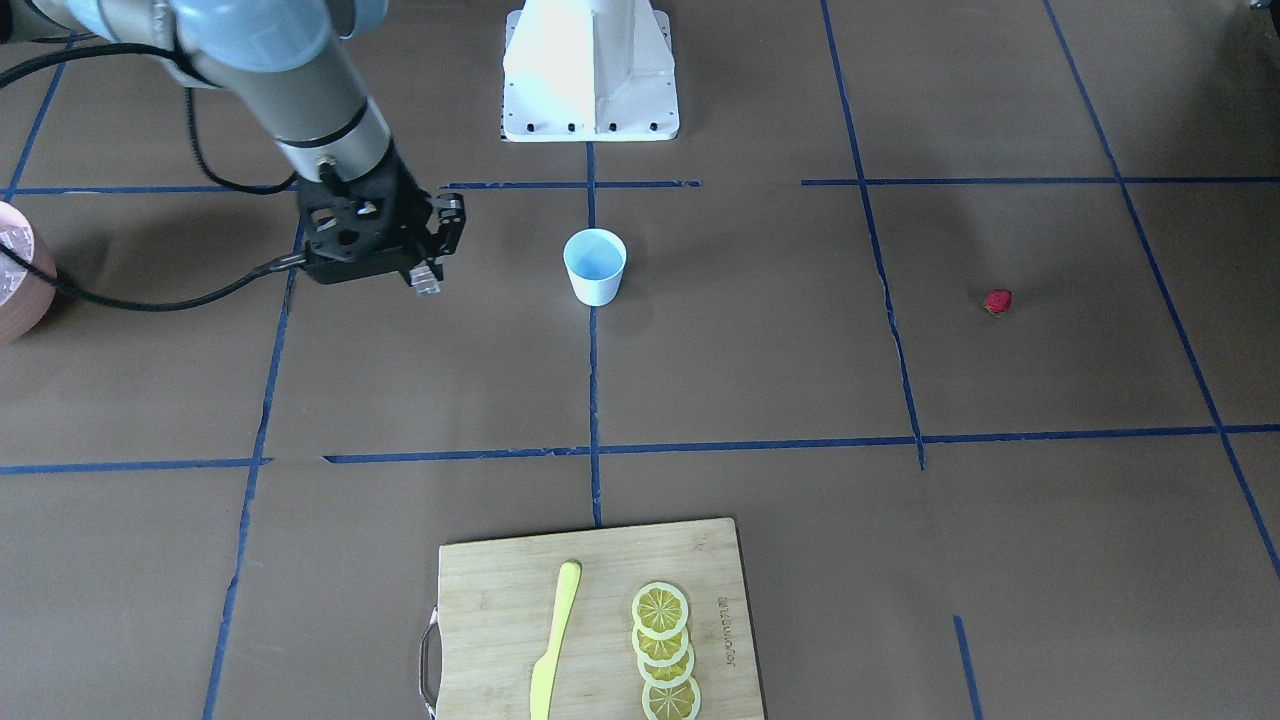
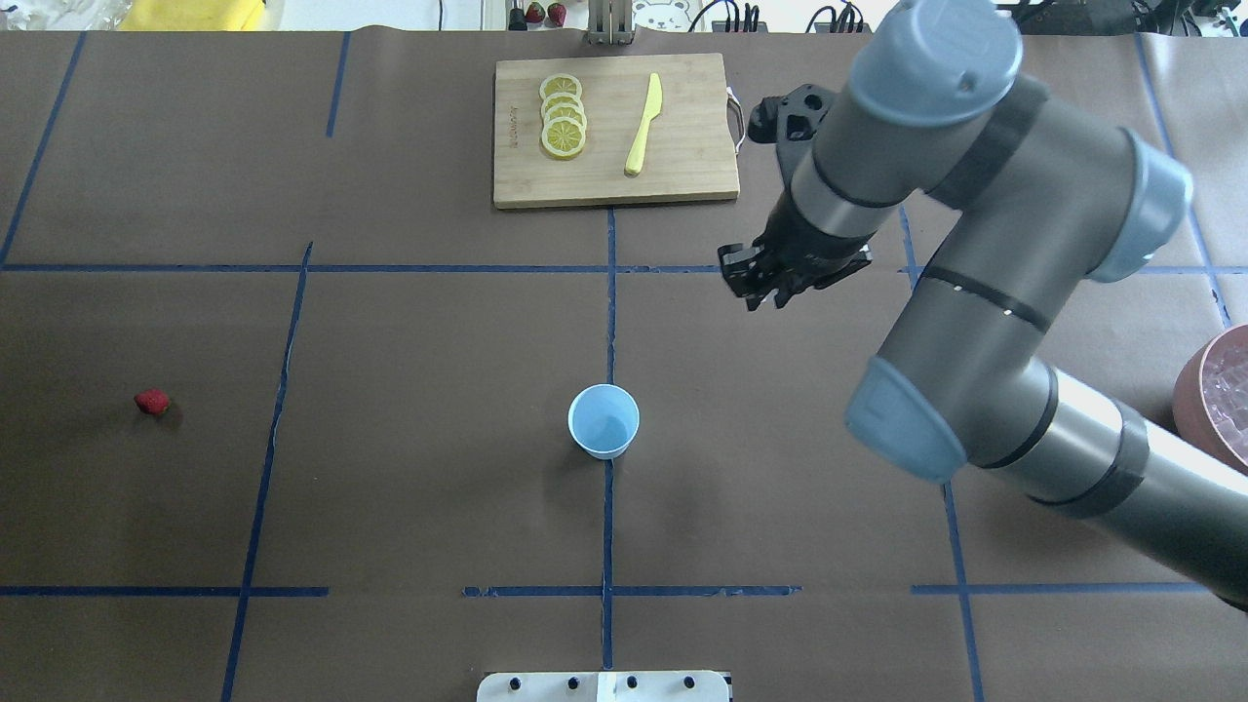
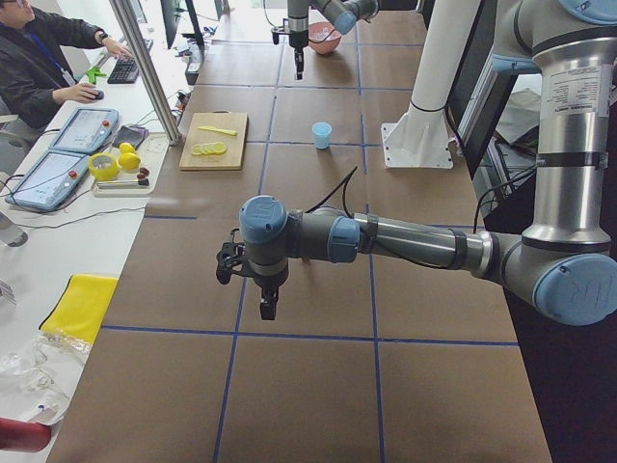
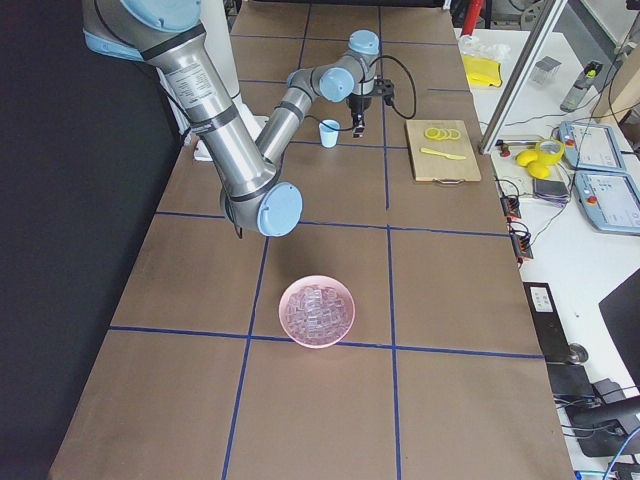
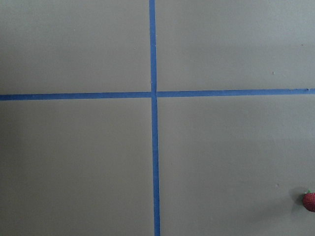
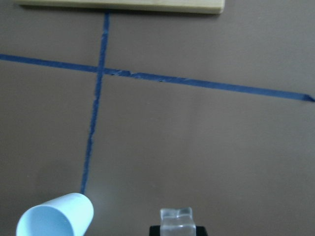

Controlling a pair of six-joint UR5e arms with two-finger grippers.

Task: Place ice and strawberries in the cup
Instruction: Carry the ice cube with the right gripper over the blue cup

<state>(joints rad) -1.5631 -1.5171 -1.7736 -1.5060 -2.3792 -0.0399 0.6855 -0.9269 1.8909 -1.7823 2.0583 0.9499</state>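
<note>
The white cup [image 2: 604, 421] with a pale blue inside stands upright mid-table; it also shows in the front view [image 1: 595, 266] and at the bottom left of the right wrist view [image 6: 54, 216]. My right gripper [image 2: 765, 288] hangs above the table, right of and beyond the cup, shut on a clear ice cube [image 6: 176, 219]. More ice [image 4: 316, 308] fills the pinkish bowl. The red strawberry [image 2: 152, 402] lies alone at far left, also at the edge of the left wrist view [image 5: 309, 201]. My left gripper [image 3: 268, 307] hovers over bare table; I cannot tell whether it is open or shut.
The pinkish bowl [image 2: 1191, 385] sits at the top view's right edge, beside my right arm. A wooden cutting board [image 2: 682, 166] at the far side carries lemon slices [image 2: 563, 117] and a yellow knife [image 2: 643, 125]. An operator sits beyond the table in the left side view.
</note>
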